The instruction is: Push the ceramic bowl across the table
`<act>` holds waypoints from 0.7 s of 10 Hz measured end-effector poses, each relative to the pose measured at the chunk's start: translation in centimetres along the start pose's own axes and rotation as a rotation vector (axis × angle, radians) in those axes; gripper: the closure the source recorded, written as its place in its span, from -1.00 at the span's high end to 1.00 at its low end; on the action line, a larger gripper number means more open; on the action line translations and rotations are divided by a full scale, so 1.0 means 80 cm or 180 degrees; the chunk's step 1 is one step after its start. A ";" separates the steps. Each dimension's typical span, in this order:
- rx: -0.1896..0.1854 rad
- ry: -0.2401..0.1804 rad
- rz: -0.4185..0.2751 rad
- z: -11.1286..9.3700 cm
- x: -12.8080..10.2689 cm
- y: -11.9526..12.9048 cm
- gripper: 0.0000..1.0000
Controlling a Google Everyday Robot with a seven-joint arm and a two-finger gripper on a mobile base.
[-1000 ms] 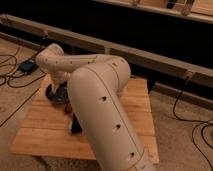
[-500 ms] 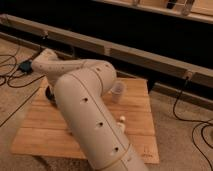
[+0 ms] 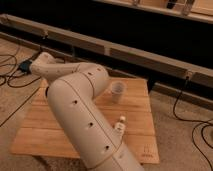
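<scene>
Bamboo planks of the table (image 3: 137,117) fill the middle of the view, under a dark wall with a pale rail (image 3: 125,50); the bowl cannot be seen anywhere on the bare planks, so I judge it to sit at the table's far-left part, hidden behind the arm (image 3: 80,117). The gripper is hidden too; it should hang below the bent wrist (image 3: 40,64), over that same far-left corner, and whether it is released, clenched or pressed against anything I cannot tell.

What the push depends on is which side of the gripper the bowl lies, and that cannot be read here. Most of the open table stretches right of the gripper and toward the camera, so a push that way seems likeliest.

Right of the gripper and well apart stands a pale cup (image 3: 117,92), which a rightward push would have to miss; nearer the camera, just beside the arm, is a small white item (image 3: 120,125); cables (image 3: 10,67) trail on the floor to the gripper's left.
</scene>
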 end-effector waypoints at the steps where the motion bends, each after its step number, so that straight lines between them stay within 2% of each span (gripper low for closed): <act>1: 0.0005 0.0022 -0.0044 0.003 0.002 0.002 0.60; 7: -0.0104 0.0214 -0.0251 0.008 0.035 0.027 0.60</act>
